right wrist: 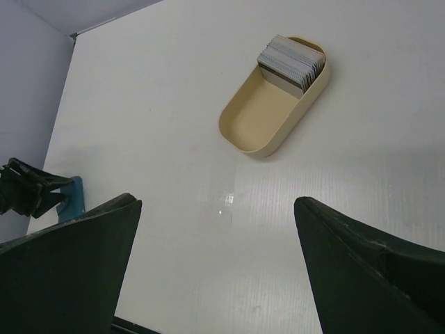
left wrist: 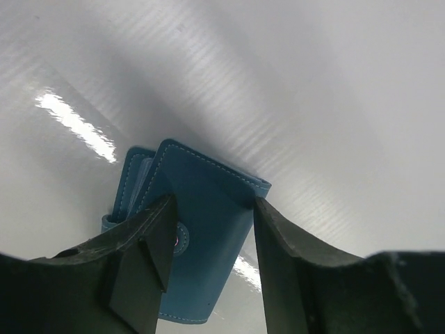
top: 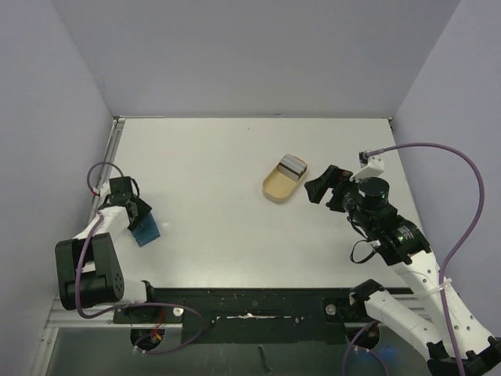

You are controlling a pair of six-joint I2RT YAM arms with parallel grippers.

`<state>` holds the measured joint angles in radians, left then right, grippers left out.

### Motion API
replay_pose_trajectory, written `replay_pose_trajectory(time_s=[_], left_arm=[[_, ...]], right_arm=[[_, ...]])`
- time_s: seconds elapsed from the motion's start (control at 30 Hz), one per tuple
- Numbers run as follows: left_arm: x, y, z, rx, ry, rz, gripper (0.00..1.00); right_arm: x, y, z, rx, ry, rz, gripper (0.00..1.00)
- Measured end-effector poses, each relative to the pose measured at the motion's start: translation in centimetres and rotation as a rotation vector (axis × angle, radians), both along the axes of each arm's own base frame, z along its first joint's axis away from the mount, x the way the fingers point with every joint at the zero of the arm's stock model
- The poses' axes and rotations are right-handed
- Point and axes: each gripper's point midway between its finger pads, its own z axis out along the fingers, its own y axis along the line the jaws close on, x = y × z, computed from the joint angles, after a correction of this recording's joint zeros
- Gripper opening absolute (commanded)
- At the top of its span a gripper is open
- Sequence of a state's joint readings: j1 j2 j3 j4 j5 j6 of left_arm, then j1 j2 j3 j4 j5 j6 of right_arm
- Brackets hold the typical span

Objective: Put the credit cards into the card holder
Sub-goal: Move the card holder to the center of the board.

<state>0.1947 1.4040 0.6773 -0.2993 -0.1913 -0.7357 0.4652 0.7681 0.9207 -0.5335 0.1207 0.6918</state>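
Your left claw (left wrist: 212, 223) is over the card holder (left wrist: 198, 188), with the jaws at a middling gap. The inner finger is overlapping the blue face near the snap and the outer one is sitting at the stitched edge. Whether the pads are actually pressing the material, I cannot tell. The card holder is lying on the tabletop (right wrist: 174, 104) at the near left, close to the side wall and well apart from the tan dish. It appears to be folded, with its snap showing.

Your right claw (right wrist: 215, 202) is hanging wide open and empty above the right half of the tabletop, facing the tan dish (right wrist: 250, 129) without touching it. The credit cards (right wrist: 292, 61) are sitting in a tight stack at the far end of that dish. No card is visible in the card holder.

Judgement: you are working on the first step, securing the card holder, and no card is loaded yet.

The next move is calling for a firm, confirmed hold on the soft material. You will then need to bring it toward the middle and spread it so a pocket faces the right arm. The right claw will need to separate a single thin card from the stack.
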Motion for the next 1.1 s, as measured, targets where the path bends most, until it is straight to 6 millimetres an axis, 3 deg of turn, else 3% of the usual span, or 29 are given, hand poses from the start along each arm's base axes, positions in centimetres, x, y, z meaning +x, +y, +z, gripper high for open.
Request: replay_pose_trajectory(time_s=[0.1,0.33,0.5,0.67,0.8,0.97,1.1], left_arm=[[0.6,-1.9,0.2,-0.025,-0.042,-0.052,0.43],[1.2,-9.4,0.6,-0.169,-0.101,-0.219,0.43],[0.4,-14.7,0.8,-0.266,-0.092,-0.322,0.43],[-1.1,-18.6,1.0,-0.33,-0.067,-0.416,0.45],[-1.7,-18.6,2.2,-0.326,-0.064,-0.398,0.46],[-2.0,-16.4,5.0,-0.258,-0.138,-0.302,0.46],[-2.7,-14.9,5.5,-0.223,-0.151,-0.241,0.42]], right_arm=[[0.1,-0.2,-0.1,-0.005,0.001,-0.011,0.98],[0.1,-0.6,-0.7,-0.024,0.023,-0.031,0.98],[0.1,-0.7,-1.2,-0.029,0.04,-0.041,0.99],[0.2,-0.7,-1.8,-0.033,0.068,-0.049,0.99],[0.3,-0.6,-2.1,-0.036,0.079,-0.05,0.99],[0.3,-0.6,-2.3,-0.037,0.087,-0.051,0.99],[0.3,-0.6,-2.3,-0.037,0.089,-0.051,1.0]])
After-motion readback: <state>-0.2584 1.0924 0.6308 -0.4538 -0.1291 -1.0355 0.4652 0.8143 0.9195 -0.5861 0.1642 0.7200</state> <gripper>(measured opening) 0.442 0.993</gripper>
